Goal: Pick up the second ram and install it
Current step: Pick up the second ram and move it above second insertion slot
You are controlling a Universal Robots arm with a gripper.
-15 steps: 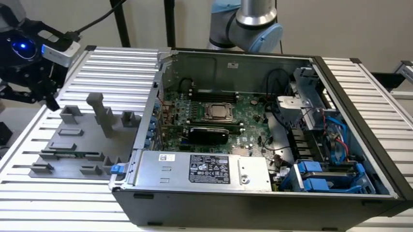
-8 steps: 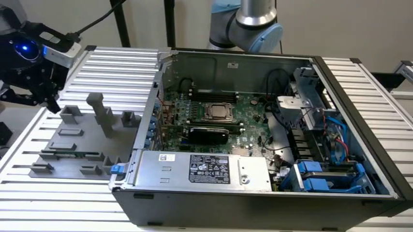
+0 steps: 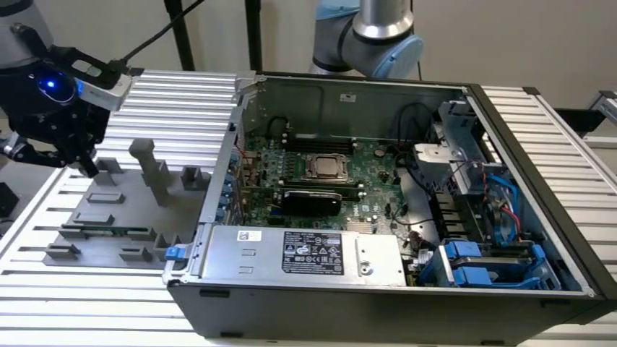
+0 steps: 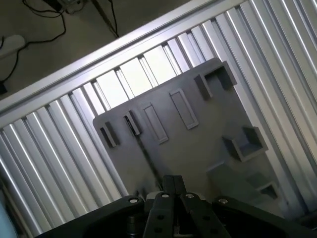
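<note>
The second ram [image 3: 104,231] is a thin green stick standing on edge in a slot of the grey fixture plate [image 3: 126,217], on the exterior view's left beside the open computer case. In the wrist view the ram [image 4: 146,154] shows edge-on as a narrow dark line running toward my fingertips. My gripper [image 3: 82,163] hangs above the far part of the fixture plate [image 4: 198,144], apart from the ram. Its fingers [image 4: 168,186] are pressed together and the gripper [image 4: 174,184] is shut with nothing in it.
The open case holds the green motherboard [image 3: 328,181] with its CPU socket [image 3: 326,168], a power supply [image 3: 303,253] at the front and blue drive bays [image 3: 482,264]. Tall grey blocks [image 3: 149,170] rise from the fixture. A ribbed aluminium table [image 3: 178,94] lies underneath.
</note>
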